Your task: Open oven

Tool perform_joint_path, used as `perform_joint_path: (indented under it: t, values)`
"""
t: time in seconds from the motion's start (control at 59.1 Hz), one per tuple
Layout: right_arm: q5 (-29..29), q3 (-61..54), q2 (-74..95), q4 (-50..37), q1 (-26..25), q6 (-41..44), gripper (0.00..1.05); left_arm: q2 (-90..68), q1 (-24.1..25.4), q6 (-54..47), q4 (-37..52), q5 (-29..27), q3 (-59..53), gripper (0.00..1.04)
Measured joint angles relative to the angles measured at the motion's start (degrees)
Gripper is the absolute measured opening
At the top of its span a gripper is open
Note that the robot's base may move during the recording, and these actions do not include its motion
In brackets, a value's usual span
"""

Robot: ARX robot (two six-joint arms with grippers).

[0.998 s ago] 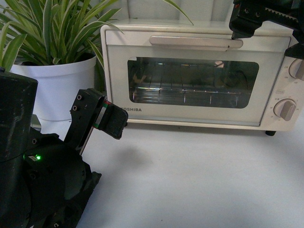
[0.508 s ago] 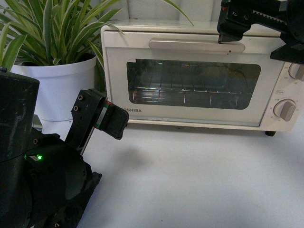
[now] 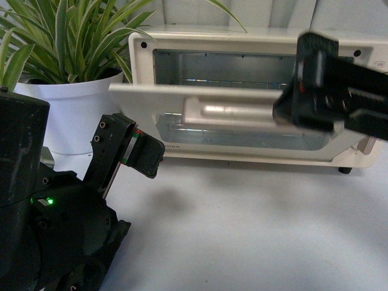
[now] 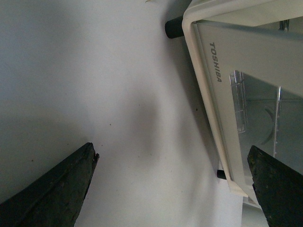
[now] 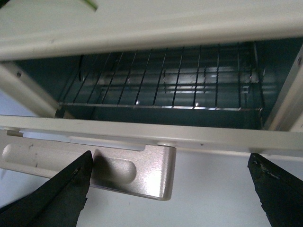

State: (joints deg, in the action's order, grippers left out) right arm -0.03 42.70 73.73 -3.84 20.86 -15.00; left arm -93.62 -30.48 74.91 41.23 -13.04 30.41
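The cream-white TOSHIBA oven (image 3: 254,36) stands at the back of the table. Its glass door (image 3: 145,100) hangs about half open, tilted forward, with the silver bar handle (image 3: 236,113) facing me. My right gripper (image 3: 303,103) is open at the handle's right end, blurred in the front view. In the right wrist view its open jaws straddle the handle end (image 5: 137,177) below the door edge, with the wire rack (image 5: 161,80) visible inside. My left gripper (image 3: 142,154) is open and empty, low at the oven's front left corner (image 4: 213,80).
A green plant in a white pot (image 3: 73,103) stands left of the oven. The white tabletop (image 3: 254,230) spreads in front. One knob (image 3: 367,145) peeks out behind the right arm.
The oven door has swung from shut to about half open, handle coming down and forward. My right gripper moved down with the handle. The left arm has not moved.
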Motion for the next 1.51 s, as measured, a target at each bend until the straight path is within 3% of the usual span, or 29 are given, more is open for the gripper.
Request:
perform_joint_path:
  t: [0.288,0.694,1.506]
  values:
    - [-2.8,-8.5,-16.8,1.2,-5.1,0.2,0.95,0.2,0.0,0.0,0.0,-0.1,-0.3,0.98]
    - [-12.0,-19.7,-40.6,8.7,-16.5,-0.3,0.95,2.2,0.0,-3.8,-0.5,-0.4,-2.4,0.98]
    - [-14.1,-20.3,-41.3,9.4,-19.6,-0.9,0.95,1.4,-4.0,-39.2,-4.1,-12.7,-3.3,0.98]
